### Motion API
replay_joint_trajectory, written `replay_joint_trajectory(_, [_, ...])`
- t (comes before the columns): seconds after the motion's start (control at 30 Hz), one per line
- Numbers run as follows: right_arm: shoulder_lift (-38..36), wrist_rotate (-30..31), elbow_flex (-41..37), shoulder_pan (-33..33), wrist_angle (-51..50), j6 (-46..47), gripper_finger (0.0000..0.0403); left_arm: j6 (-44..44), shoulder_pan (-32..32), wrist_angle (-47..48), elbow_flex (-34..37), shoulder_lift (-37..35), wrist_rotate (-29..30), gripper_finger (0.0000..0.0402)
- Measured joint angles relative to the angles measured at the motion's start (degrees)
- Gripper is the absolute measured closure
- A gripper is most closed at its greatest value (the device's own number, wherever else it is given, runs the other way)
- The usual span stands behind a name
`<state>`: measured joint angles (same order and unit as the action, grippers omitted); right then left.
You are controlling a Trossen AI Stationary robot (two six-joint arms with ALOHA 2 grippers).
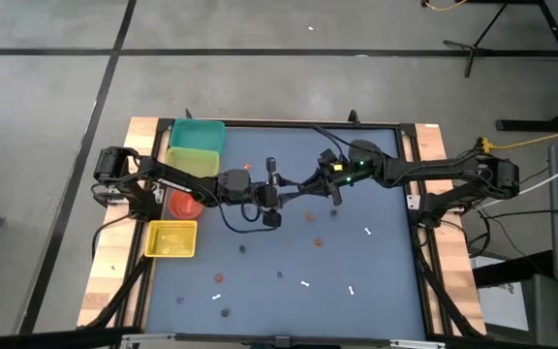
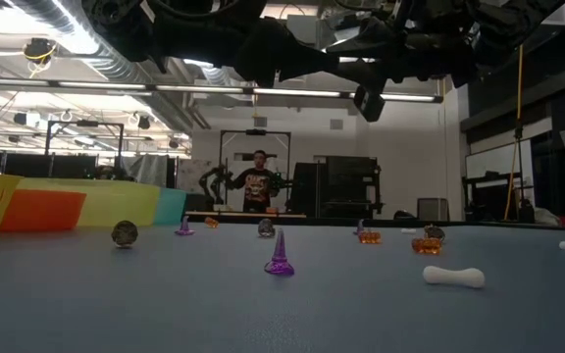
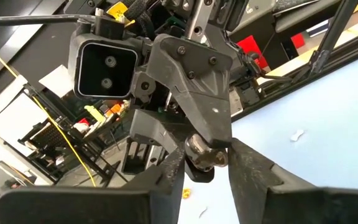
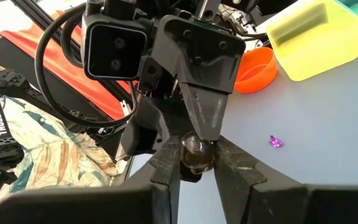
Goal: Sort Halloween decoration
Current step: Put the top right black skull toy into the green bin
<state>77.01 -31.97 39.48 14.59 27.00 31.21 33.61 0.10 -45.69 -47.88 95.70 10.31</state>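
Right wrist view shows you 1 dark, glossy round trinket [image 4: 196,155] pinched by both grippers, right gripper [image 4: 196,163] and left gripper [image 3: 207,163], above the matte blue-grey table [image 1: 386,281].

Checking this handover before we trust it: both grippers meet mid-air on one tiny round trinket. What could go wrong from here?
1. The round trinket sits at the very tips of the right gripper, above the table; it could slip out and roll away.
2. The left gripper is nose to nose with the right one; slight misalignment could make them collide.
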Motion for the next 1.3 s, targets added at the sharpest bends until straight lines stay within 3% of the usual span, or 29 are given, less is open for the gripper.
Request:
replay_joint_trajectory(0.57, [0.0, 0.0, 0.0, 0.0, 0.0, 0.01, 0.0325, 0.0, 0.0, 0.0, -0.02, 0.0, -0.04, 0.0318])
replay_joint_trajectory(0.97, [0.02, 0.39, 0.0, 0.04, 0.24, 0.05, 0.0229, -0.02, -0.04, 0.26, 0.0, 0.0, -0.28, 0.0319])
replay_joint_trajectory(1.3, [0.0, 0.37, 0.0, 0.07, 0.2, 0.03, 0.0212, -0.09, -0.03, 0.22, 0.0, 0.02, -0.22, 0.0319])
